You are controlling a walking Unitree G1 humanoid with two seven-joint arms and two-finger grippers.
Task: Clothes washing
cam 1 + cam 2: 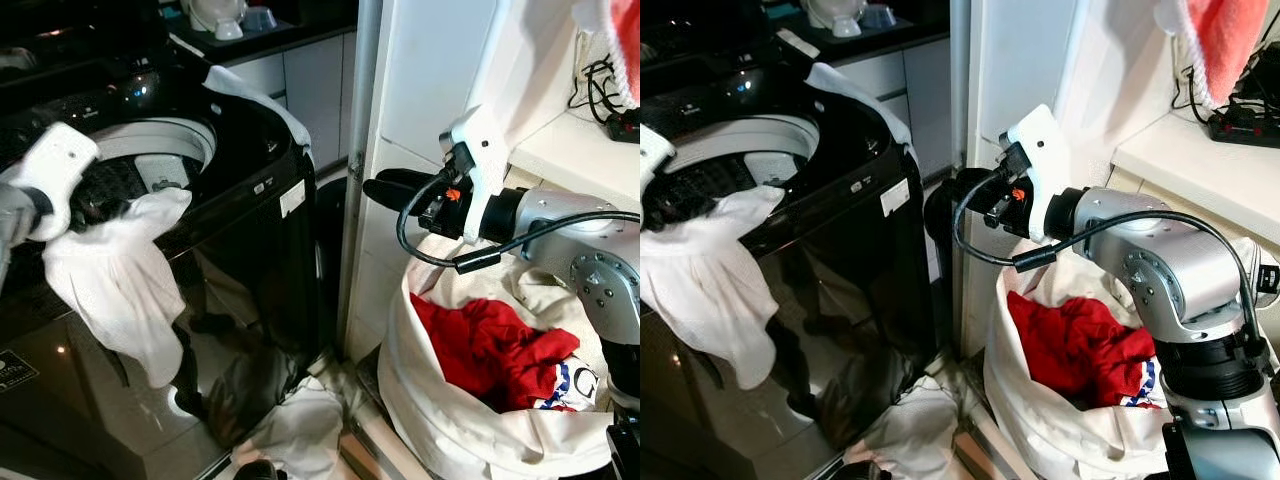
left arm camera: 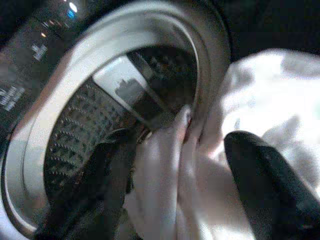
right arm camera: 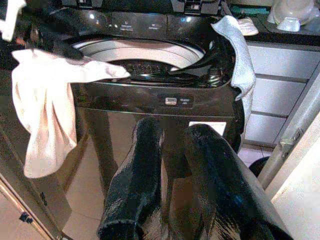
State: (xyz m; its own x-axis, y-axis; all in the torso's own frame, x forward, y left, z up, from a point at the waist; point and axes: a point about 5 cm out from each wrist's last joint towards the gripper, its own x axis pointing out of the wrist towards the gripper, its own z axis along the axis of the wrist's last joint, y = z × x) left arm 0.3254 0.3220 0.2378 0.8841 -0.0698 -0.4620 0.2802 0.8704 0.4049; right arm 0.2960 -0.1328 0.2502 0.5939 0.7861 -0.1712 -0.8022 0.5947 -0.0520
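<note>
- Hanging over the front rim of the black top-loading washing machine (image 1: 250, 200), a white garment (image 1: 120, 280) has its upper end at the drum opening, and most of its cloth trails down the glossy front panel.
- The left gripper (image 2: 175, 165) sits at the drum's edge, its two black fingers spread on either side of a fold of that white cloth; the fingers are blurred and I cannot tell whether they truly pinch the fold.
- The perforated steel drum (image 2: 75, 135) lies open just behind the cloth.
- The right gripper (image 3: 170, 150) is held in the air beside the machine's right side, above the laundry bag (image 1: 450, 420), with its fingers slightly parted and nothing between them.
- The cream bag stands on the floor against the white wall and holds a red garment (image 1: 480, 345) and a white piece with blue print (image 1: 570, 385).
- A second white cloth (image 3: 235, 55) drapes over the machine's right rear corner.
- More pale fabric (image 1: 295, 430) lies on the floor at the machine's foot.
</note>
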